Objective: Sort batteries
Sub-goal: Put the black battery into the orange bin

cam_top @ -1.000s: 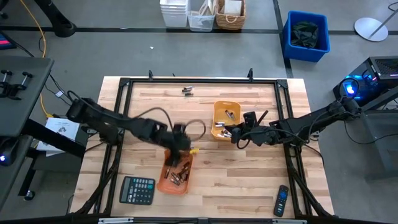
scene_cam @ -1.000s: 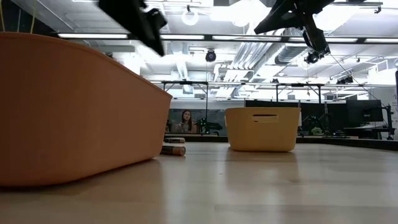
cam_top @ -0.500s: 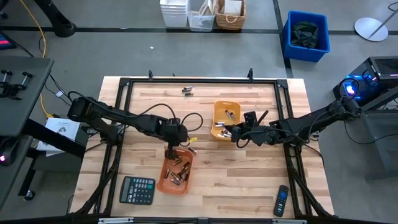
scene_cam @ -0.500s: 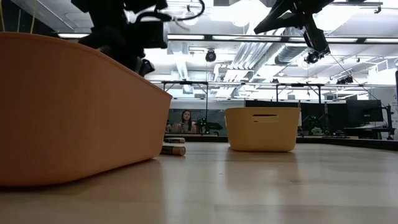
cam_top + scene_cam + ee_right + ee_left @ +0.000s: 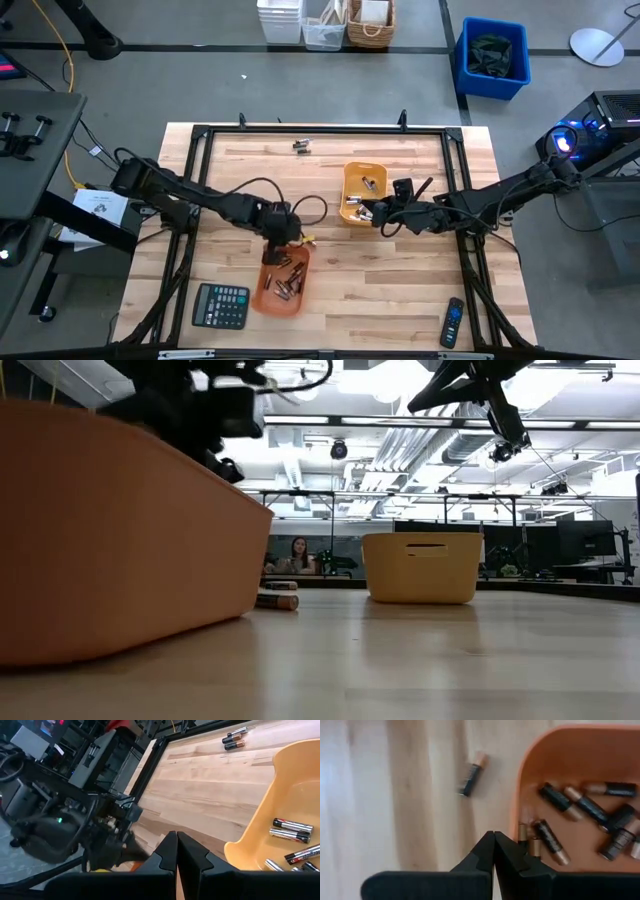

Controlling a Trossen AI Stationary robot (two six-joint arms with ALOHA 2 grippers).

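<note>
Several batteries (image 5: 585, 807) lie in an orange tray (image 5: 262, 297) near the table's front left. My left gripper (image 5: 283, 237) is shut over the tray's far end, and its tips (image 5: 493, 836) stand just outside the rim (image 5: 516, 805). One battery (image 5: 471, 772) lies loose on the wood beside them. A yellow tray (image 5: 349, 180) at mid-table holds more batteries (image 5: 290, 826). My right gripper (image 5: 368, 213) hovers shut beside that tray, with nothing seen between its fingers (image 5: 176, 837). My left gripper comes steeply from above with its fingers shut. Its tips are close against the outer side of the orange tray's far rim (image 5: 514, 827). I cannot tell whether they touch the rim or the table.
Three batteries (image 5: 301, 146) lie near the table's far edge. A black calculator (image 5: 220, 305) sits left of the orange tray and a black remote (image 5: 452, 322) at the front right. A person (image 5: 298, 555) sits in the room beyond the table.
My left gripper has come down toward the far end of the orange tray. My right arm has kept still.
</note>
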